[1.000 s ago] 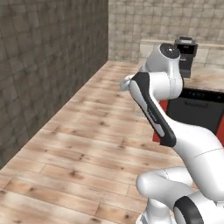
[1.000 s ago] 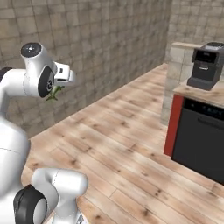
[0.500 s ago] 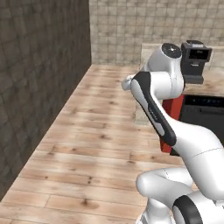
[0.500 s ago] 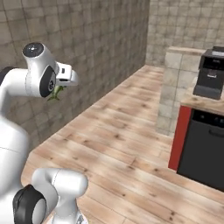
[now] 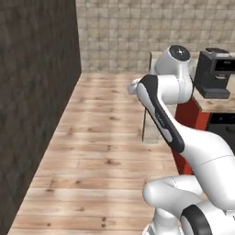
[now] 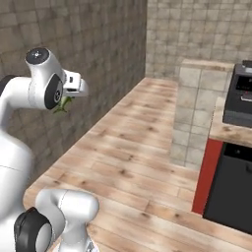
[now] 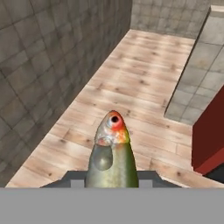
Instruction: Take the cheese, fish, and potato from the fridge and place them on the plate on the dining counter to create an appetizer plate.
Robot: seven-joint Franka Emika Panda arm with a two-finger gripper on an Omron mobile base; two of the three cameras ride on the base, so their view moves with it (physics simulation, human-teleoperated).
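Rising from the lower right of the left base view, the white arm bends up over a wooden plank floor (image 5: 101, 151), with a dark stone-tiled wall (image 5: 32, 105) at the left and a black coffee machine (image 5: 216, 73) on a counter above a red base at the right; the hand itself is hidden behind the arm's upper joints. In the right base view the arm stands at the left, and the fish (image 6: 63, 104) hangs as a small green shape just under the gripper (image 6: 66, 98), in the air well above the floor and in front of the tiled wall. In the hand view the fish (image 7: 111, 155) points away from the camera, head outward with a red eye and orange patch, its green body clamped between the fingers, whose tips it covers.
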